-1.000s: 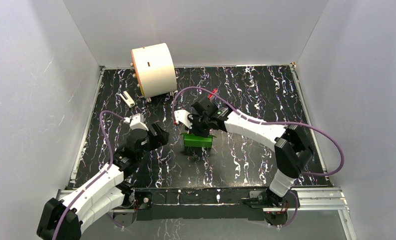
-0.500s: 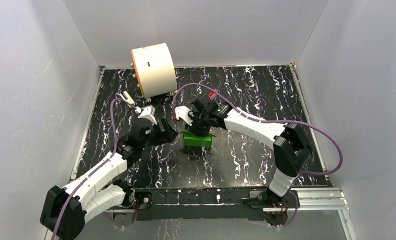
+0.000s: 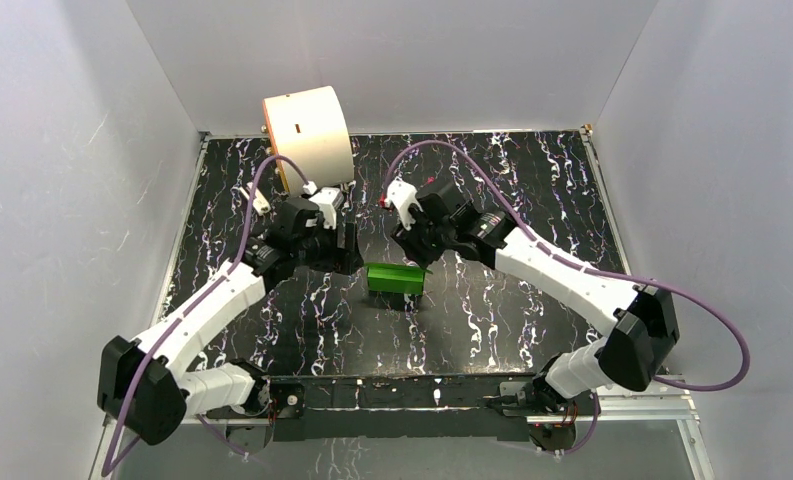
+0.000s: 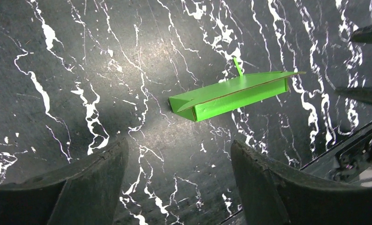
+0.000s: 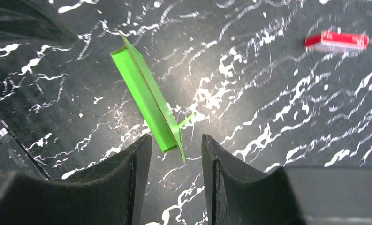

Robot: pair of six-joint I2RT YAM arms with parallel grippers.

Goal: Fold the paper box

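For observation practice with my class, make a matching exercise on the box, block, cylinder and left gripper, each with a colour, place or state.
Things:
1. box
2. block
3. cylinder
4. left gripper

Descriptions:
A. cream, at the far left of the table
B. open, holding nothing
C. green, lying mid-table
D. red, small

Pairs: 1-C, 2-D, 3-A, 4-B

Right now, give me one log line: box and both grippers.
box: on table, unheld, tab sticking up | left gripper: open, empty, off box | right gripper: open, empty, off box
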